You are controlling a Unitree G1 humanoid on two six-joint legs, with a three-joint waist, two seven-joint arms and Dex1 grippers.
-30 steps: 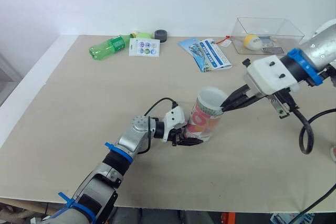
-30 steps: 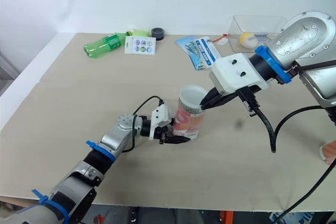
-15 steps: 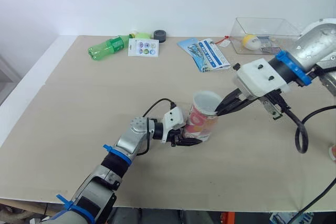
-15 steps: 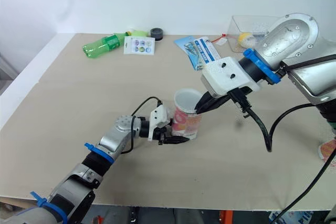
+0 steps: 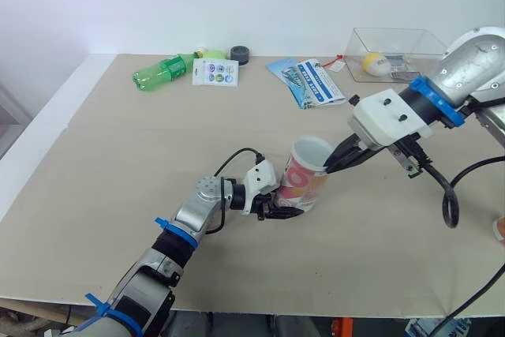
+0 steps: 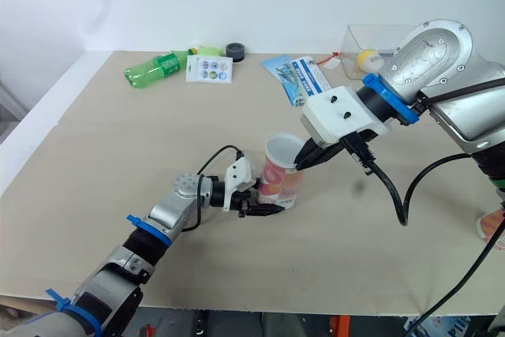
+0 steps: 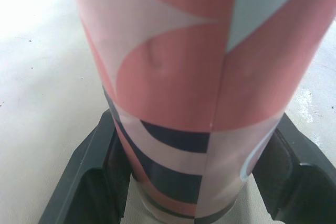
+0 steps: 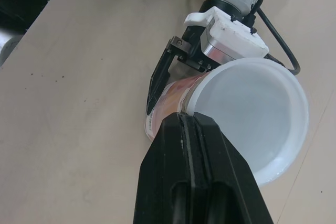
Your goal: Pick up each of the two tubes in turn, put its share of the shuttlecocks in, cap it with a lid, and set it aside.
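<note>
Left wrist view: the tube [image 7: 210,77] is cut off at the top by the picture's edge, and both fingers of the left gripper [image 5: 282,212] run off the lower edge. Right wrist view: the white lid [image 8: 252,114] in the right gripper [image 8: 181,119] covers the tube's mouth, so any contents cannot be told. Eye views: items beside the yellow ball [image 5: 379,62] in the clear box [image 5: 357,53] are too small to identify, and a pinkish object [image 5: 500,230] is cut by the right edge.
</note>
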